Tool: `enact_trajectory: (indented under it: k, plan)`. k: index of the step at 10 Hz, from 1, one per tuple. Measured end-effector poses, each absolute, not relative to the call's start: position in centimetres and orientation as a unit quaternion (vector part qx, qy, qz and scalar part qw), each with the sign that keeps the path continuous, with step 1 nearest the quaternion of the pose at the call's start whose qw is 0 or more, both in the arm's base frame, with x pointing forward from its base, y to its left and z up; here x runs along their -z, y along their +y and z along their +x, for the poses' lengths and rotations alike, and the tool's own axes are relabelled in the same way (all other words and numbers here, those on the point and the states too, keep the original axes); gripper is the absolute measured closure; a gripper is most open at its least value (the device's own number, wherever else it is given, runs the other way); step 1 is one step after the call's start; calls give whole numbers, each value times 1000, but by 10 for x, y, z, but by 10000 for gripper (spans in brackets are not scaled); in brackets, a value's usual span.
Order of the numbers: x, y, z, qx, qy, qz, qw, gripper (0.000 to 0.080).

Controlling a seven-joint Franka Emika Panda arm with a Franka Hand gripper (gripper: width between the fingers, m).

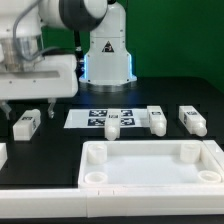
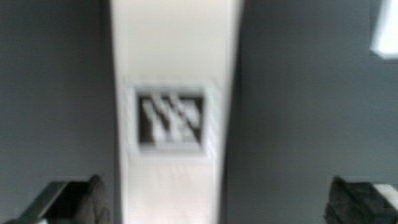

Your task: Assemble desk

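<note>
I'm watching the hand [image 2: 217, 203] hanging released, its fingers [image 2: 71, 203] spread wide on either side of a desk leg [image 2: 173, 110] and touching nothing. If it is closing off-centre, I'm risking the leg twisting or skidding across the worktop [image 1: 60, 140]. The leg is lying straight beneath the hand, toward the worktop's edge on the exterior view's left.

- Exterior view: bright, even light; the white panel [image 1: 150, 166] glares against dark surroundings; soft, low-resolution.
- Wrist view: blurred throughout; the tag [image 2: 173, 118] on the leg [image 2: 175, 50] is smeared.
</note>
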State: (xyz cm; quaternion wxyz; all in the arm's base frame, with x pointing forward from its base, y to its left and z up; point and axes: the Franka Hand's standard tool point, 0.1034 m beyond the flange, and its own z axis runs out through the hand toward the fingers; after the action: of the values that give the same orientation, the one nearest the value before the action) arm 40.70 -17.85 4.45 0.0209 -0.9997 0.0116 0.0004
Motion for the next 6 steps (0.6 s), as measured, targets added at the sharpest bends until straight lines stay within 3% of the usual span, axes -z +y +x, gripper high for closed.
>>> enact_trajectory:
  k: [1,3,5,6]
  plan:
    - [-63,-168,420,-2,5,-1000,31,158]
    - [-81,-143,452,-7,25,-999,42,151]
    - [-71,-103,470,-14,21,-999,35,150]
    - [-71,-108,469,-13,15,-999,36,150]
